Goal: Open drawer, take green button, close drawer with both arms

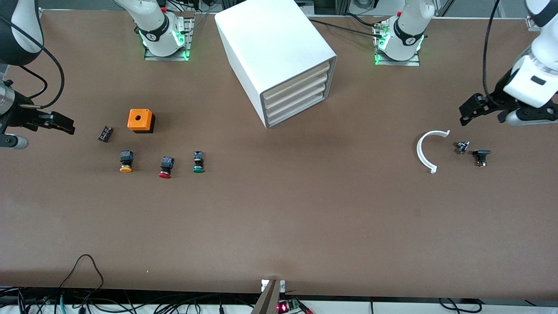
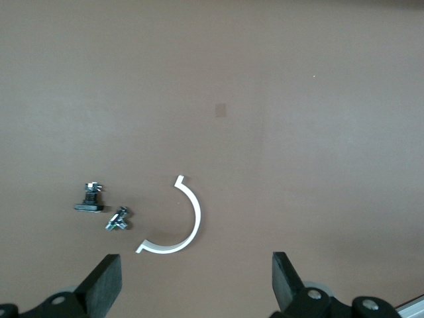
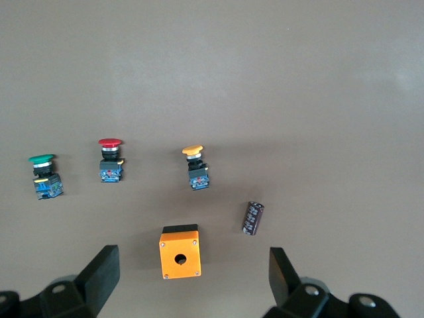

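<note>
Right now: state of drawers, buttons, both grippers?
drawer: shut, lowest of the stack
upper drawers: shut
green button: lying on the table, outside the cabinet
red button: on table
yellow button: on table
left gripper: open, over the white arc
right gripper: open, over the orange box

The lowest drawer (image 1: 297, 108) sits shut in the white cabinet (image 1: 274, 52). The green-capped button (image 1: 199, 162) lies on the desk (image 1: 279, 209), well apart from both grippers' fingers.
</note>
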